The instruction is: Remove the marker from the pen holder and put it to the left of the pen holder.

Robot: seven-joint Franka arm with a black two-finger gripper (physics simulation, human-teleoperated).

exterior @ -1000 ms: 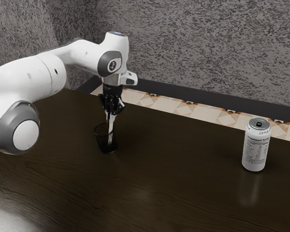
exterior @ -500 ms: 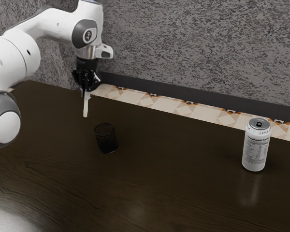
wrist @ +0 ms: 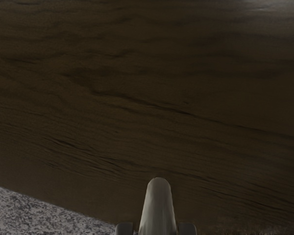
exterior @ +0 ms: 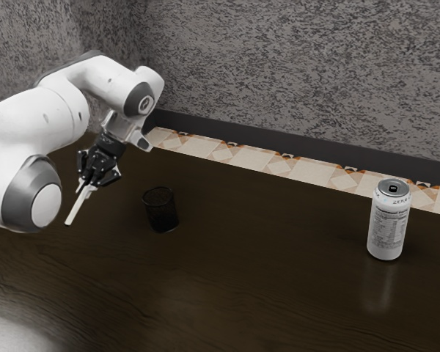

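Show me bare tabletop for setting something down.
The dark wooden table is bare between the black mesh pen holder and the white cylindrical can, and along the exterior view's lower edge. Crowded: that view's left, where the black gripper holds the slim white marker.

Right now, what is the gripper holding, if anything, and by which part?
The gripper holds the marker near its upper end, lower end free.

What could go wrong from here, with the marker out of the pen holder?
The marker slants in the end effector, so its lower end might hit the table first and twist in the grip. Being slim, it could roll once released. The pen holder stands nearby; a low sweep back might tip it.
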